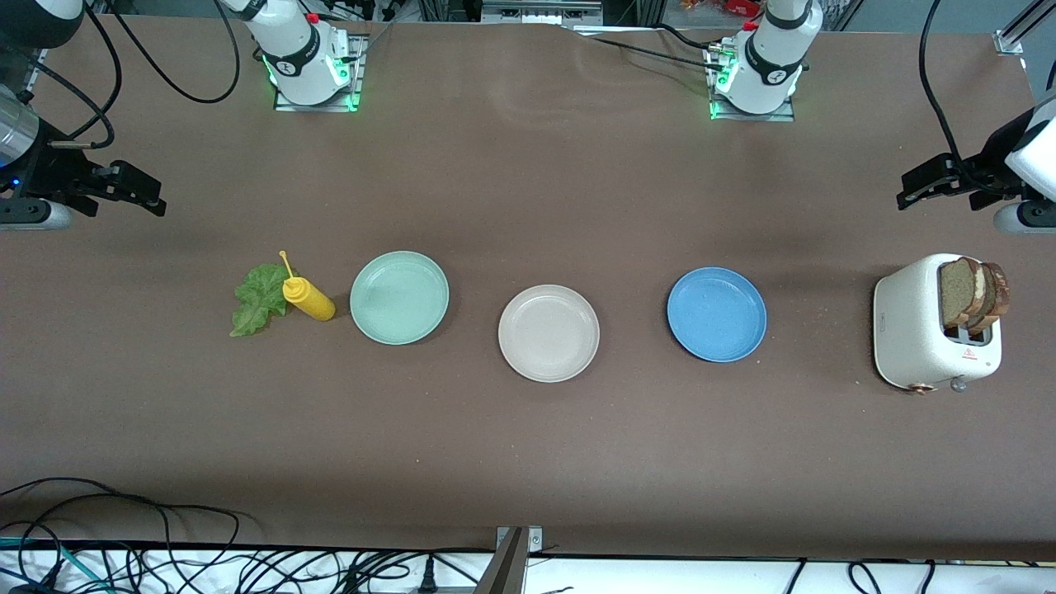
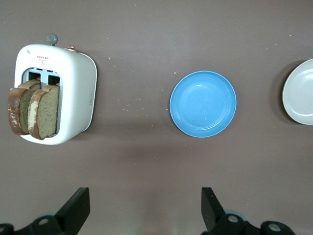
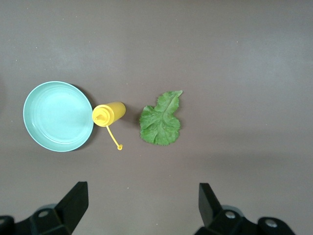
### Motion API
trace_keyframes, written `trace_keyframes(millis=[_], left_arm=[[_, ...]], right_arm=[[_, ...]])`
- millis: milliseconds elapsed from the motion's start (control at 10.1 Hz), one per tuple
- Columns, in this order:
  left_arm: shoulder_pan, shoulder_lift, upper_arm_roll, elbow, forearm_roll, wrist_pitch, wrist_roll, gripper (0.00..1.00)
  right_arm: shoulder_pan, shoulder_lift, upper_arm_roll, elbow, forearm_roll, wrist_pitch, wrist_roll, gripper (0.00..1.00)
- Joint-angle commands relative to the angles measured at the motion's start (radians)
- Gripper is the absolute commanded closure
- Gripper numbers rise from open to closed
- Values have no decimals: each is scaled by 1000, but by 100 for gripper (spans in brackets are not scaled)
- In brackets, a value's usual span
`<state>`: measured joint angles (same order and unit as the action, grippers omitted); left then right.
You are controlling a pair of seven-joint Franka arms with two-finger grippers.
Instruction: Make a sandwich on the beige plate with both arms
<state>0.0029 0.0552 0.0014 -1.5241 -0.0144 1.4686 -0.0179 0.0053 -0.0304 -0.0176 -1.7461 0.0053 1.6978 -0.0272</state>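
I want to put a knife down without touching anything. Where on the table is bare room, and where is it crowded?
The brown table lies bare nearer the front camera than the plates, and again between the plates and the arm bases. Narrower gaps flank the beige plate, toward the mint-green plate and the blue plate. Crowded: the mustard bottle lies just beside the lettuce leaf and sits close beside the mint-green plate.
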Motion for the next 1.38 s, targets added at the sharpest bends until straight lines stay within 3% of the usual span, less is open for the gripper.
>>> trace_keyframes(millis=[0, 1284], left_arm=[[20, 6, -12, -10, -29, 15, 7, 0], [19, 40, -6, 32, -13, 13, 9, 0]], right_arm=[[-1, 10, 2, 28, -8, -20, 56, 0], [-1, 10, 2, 27, -8, -21, 52, 0]])
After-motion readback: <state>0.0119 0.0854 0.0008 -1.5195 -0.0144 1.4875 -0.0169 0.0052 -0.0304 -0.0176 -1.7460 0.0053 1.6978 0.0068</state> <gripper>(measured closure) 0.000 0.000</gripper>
